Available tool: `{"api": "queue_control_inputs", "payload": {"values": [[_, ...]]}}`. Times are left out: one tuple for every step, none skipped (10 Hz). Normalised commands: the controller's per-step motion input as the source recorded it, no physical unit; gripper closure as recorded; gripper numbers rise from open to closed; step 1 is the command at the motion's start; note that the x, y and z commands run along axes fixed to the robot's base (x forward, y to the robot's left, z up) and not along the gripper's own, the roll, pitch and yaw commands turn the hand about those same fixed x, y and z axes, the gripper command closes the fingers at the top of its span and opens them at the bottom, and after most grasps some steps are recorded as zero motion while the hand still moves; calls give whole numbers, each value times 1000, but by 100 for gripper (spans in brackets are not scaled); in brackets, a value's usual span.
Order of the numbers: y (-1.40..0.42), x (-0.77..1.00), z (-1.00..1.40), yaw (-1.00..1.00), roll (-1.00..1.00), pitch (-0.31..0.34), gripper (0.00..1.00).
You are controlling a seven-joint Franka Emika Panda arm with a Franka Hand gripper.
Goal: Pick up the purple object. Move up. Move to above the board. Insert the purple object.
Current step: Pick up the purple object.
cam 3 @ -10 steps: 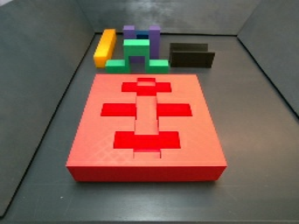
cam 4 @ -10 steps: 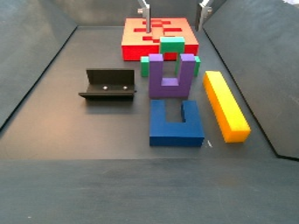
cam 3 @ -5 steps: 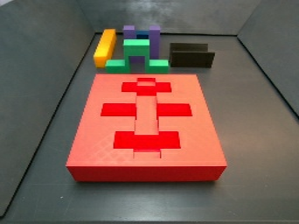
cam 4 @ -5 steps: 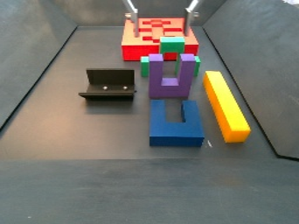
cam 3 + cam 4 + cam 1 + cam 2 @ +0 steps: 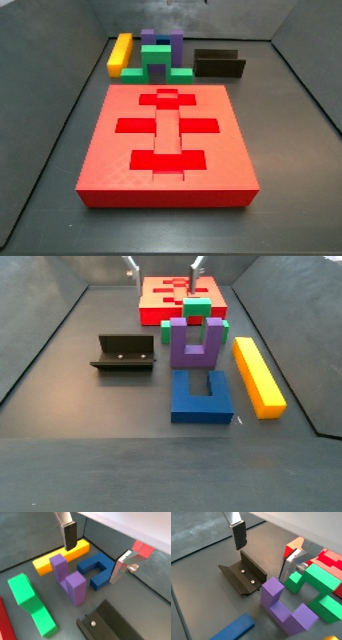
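Observation:
The purple object [image 5: 197,344] is a U-shaped block lying on the floor between the green block [image 5: 197,311] and the blue block [image 5: 201,396]. It shows in both wrist views [image 5: 70,579] [image 5: 288,607], and in a side view [image 5: 163,37] it peeks out behind the green block. The red board [image 5: 167,140] [image 5: 181,294] lies flat beyond the green block. My gripper [image 5: 163,268] [image 5: 95,551] [image 5: 264,549] hangs high above the floor, open and empty, apart from the purple object. Only its fingertips [image 5: 195,268] show at the frame edge.
A yellow bar [image 5: 258,376] [image 5: 63,556] lies beside the blue block [image 5: 97,569]. The dark fixture [image 5: 124,353] [image 5: 243,574] stands on the other side of the purple object. The green block [image 5: 314,587] stands apart from the purple object. Grey walls ring the floor.
The gripper's fingertips have shifted steadily leftward along the top of the side view. The blocks and the board have not moved.

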Motion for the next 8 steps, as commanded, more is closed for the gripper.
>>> {"api": "queue_control_inputs", "payload": {"values": [[0, 451, -463, 0, 83, 0, 0], [34, 0, -466, 0, 0, 0, 0], [-3, -3, -286, 0, -101, -4, 0], [-91, -17, -260, 3, -83, -3, 0], [-109, -326, -211, 46, -87, 0, 0], [-71, -403, -260, 6, -69, -16, 0], [-49, -197, -289, 0, -43, -54, 0], [0, -166, -303, -43, 0, -40, 0]]}}
